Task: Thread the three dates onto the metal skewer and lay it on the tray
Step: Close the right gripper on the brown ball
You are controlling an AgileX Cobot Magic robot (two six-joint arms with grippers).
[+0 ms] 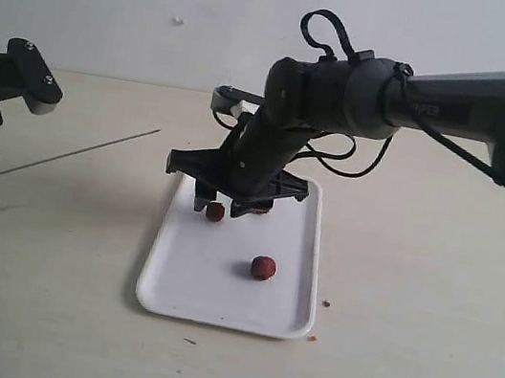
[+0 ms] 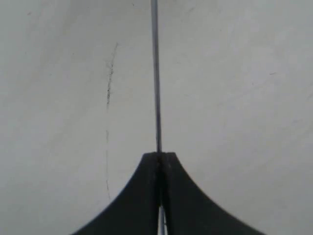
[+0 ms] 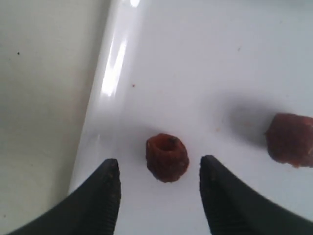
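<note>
Left wrist: left gripper (image 2: 159, 157) pinched tight on the metal skewer (image 2: 156, 73). Rod juts straight out over the table (image 2: 234, 98).

Right wrist: right gripper (image 3: 159, 169) spread wide, low over the tray (image 3: 195, 63). One date (image 3: 167, 157) sits between the fingers, touching neither. Second date (image 3: 289, 139) near it.

Exterior: skewer (image 1: 74, 151) held left of the tray (image 1: 212, 316), tip aimed toward it. Lone date (image 1: 263, 267) lies mid-tray, clear of the right gripper (image 1: 219, 205).

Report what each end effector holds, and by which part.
Left end effector: shut on the metal skewer near one end. Right end effector: nothing; open astride a date on the tray.
</note>
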